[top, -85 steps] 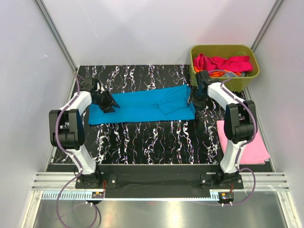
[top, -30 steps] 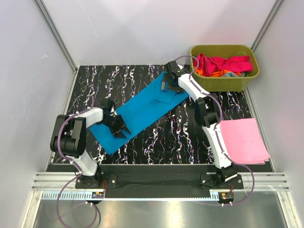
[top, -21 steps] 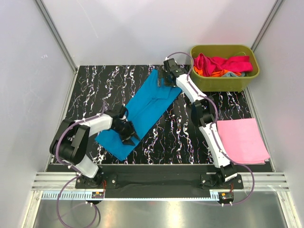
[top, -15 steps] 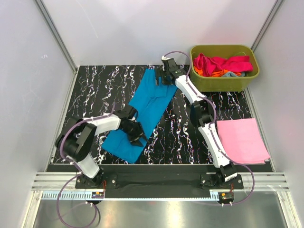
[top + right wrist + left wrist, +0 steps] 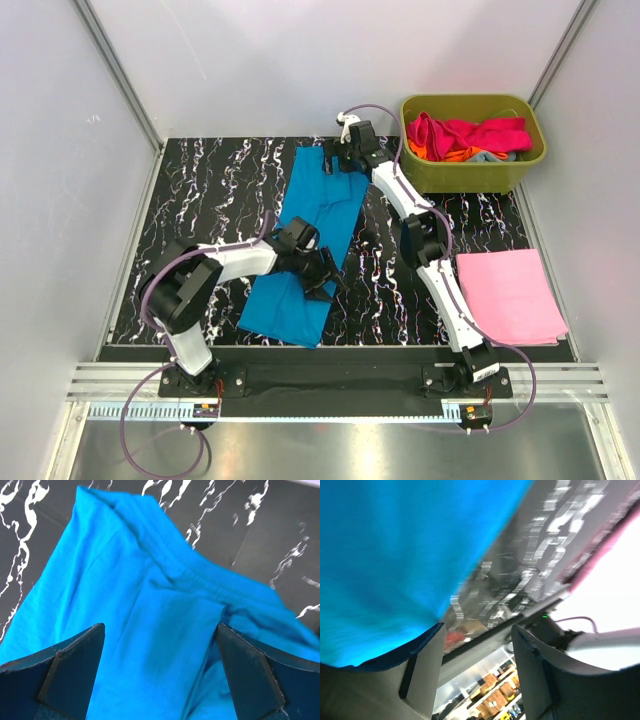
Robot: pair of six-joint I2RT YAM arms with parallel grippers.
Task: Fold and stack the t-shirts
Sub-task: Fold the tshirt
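Cyan-blue t-shirt (image 5: 315, 225), a long folded strip on the marbled table (image 5: 200, 190), axis running 12 to 6 o'clock. Right gripper (image 5: 342, 158), jaws wide and empty, stands over its 12 o'clock end; left gripper (image 5: 325, 282), jaws parted and empty, is near the 6 o'clock end.

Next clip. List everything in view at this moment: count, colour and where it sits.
blue t-shirt: one, bright cyan-blue, a long strip on the table running from far centre to near left-centre
pink t-shirt: one, light pink, folded flat at the near right edge
tub: one, olive green, far right corner
shirts in the tub: a heap, magenta-red, orange and a bit of grey-blue; count unclear
table: one, black with white veining
left hand: open, at the blue t-shirt's near end
right hand: open, over the blue t-shirt's far end
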